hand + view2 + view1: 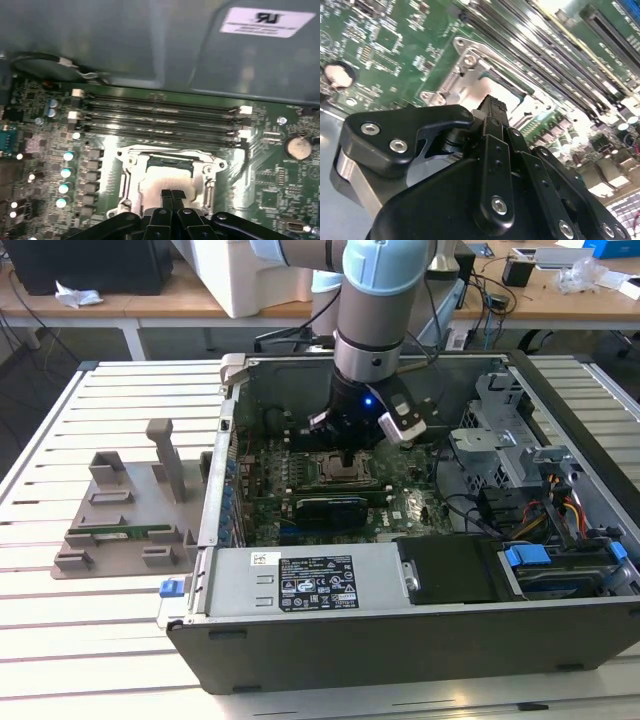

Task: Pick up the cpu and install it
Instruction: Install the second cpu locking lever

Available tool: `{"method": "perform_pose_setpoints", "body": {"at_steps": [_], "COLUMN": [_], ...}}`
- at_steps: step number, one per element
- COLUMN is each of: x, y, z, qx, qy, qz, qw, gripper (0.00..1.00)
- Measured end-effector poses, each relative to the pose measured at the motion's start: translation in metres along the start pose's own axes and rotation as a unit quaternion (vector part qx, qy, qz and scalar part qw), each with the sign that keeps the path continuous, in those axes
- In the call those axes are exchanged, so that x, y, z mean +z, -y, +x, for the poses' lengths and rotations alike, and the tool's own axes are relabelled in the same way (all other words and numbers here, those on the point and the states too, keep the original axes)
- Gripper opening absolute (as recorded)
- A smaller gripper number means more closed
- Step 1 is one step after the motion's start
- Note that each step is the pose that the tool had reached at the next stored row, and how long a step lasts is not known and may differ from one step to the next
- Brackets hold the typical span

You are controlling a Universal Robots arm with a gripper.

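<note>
Cpu (167, 176) sits in the motherboard socket (131, 165), as I see it in both wrist views; gripper (172, 194) fingertips pressed together just above it. White label (267, 21) on the case wall, print unreadable.

White slatted metal work table (70, 640) fills most of exterior view. Wooden desks (140, 302) along back, cluttered: crumpled white paper (75, 294), cables (490, 290), small black box (516, 272). Big white cabinet-ish block (255, 280) sits on desk. Dark floor (25, 360) underneath. Light even, kinda bright.
</note>
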State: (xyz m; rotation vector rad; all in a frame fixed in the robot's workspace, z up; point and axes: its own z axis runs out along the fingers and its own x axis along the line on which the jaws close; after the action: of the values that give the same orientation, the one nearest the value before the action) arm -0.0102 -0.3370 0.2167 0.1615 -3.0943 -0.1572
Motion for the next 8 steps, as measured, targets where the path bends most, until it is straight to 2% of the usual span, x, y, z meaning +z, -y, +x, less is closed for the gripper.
{"method": "perform_pose_setpoints", "body": {"at_steps": [4,5,6,7,8], "x": [0.0005,0.0007,-0.0005,-0.0023,-0.0072], "y": [-0.0073,-0.0139,-0.0154,-0.0165,-0.0177], "z": [-0.006,-0.0078,-0.0078,-0.0078,-0.0078], "qx": [0.0,0.001,0.001,0.002,0.002], "qy": [-0.0019,-0.0028,-0.0036,-0.0043,-0.005], "qz": [0.0074,0.0165,0.0246,0.0306,0.0378], "qw": [1.0,0.9999,0.9997,0.9995,0.9993], "gripper": [0.11,0.11,0.11,0.11,0.11]}}
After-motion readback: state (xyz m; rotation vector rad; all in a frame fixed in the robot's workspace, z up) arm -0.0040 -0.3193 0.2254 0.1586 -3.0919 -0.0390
